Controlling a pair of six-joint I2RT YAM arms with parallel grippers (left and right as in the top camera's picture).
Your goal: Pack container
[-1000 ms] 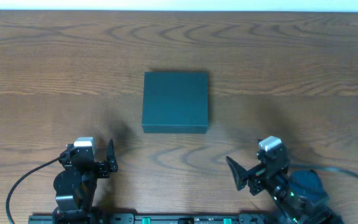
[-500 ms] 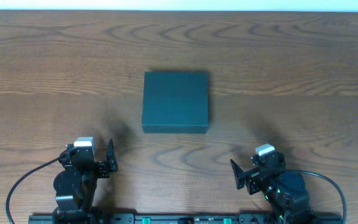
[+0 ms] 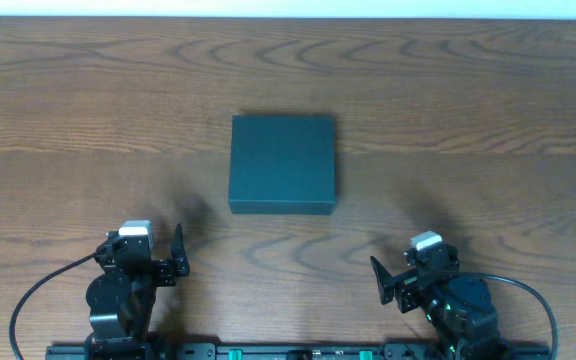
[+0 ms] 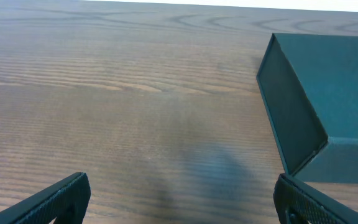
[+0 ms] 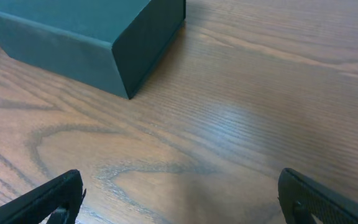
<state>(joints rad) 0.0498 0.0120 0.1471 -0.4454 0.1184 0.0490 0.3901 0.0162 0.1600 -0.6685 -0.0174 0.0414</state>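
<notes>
Overhead view, entry one.

**Examiner:** Where is the container (image 3: 282, 162) found, and in what condition?

**Inspector:** It is found at mid-table (image 3: 68, 100), lid shut, well apart from both arms. No goods for packing are seen.

**Examiner:** How are the grippers recorded?

**Inspector:** The left gripper (image 4: 182, 200) and the right gripper (image 5: 182, 196) are both noted with fingers spread wide and nothing held. Each is parked near the table's near edge.

**Examiner:** How is the box expected to handle?

**Inspector:** It is judged stiff and probably light. Its matte faces are unlikely to slip. The body looks too broad to be spanned, so hold is best taken at the lid's free edge, with the base steadied by the other arm. The hinge side cannot be determined.
</notes>
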